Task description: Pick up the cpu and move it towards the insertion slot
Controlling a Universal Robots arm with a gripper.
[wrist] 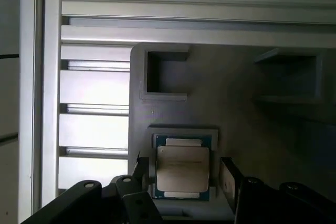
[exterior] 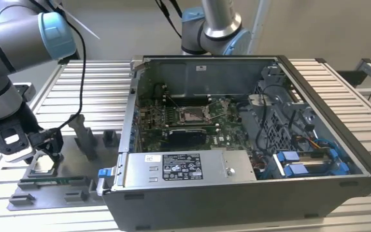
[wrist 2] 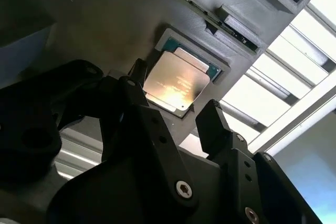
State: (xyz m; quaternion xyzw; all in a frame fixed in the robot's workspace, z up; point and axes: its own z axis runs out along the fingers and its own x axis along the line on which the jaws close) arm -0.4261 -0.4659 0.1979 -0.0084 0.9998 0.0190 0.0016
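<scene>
We see the gripper [wrist 2: 175, 92], jaws open, straddling the cpu [wrist: 182, 169], which lies flat, lid up, square in its grey tray [wrist: 236, 119] recess. The computer case [exterior: 237, 203] wall stands between it and the insertion slot [exterior: 192, 115].

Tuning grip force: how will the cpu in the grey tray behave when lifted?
The cpu looks like a thin, rigid plate, so likely stiff and light. Its smooth, shiny metal top suggests slippery. Lying flat in the tray recess, it should not roll.
</scene>
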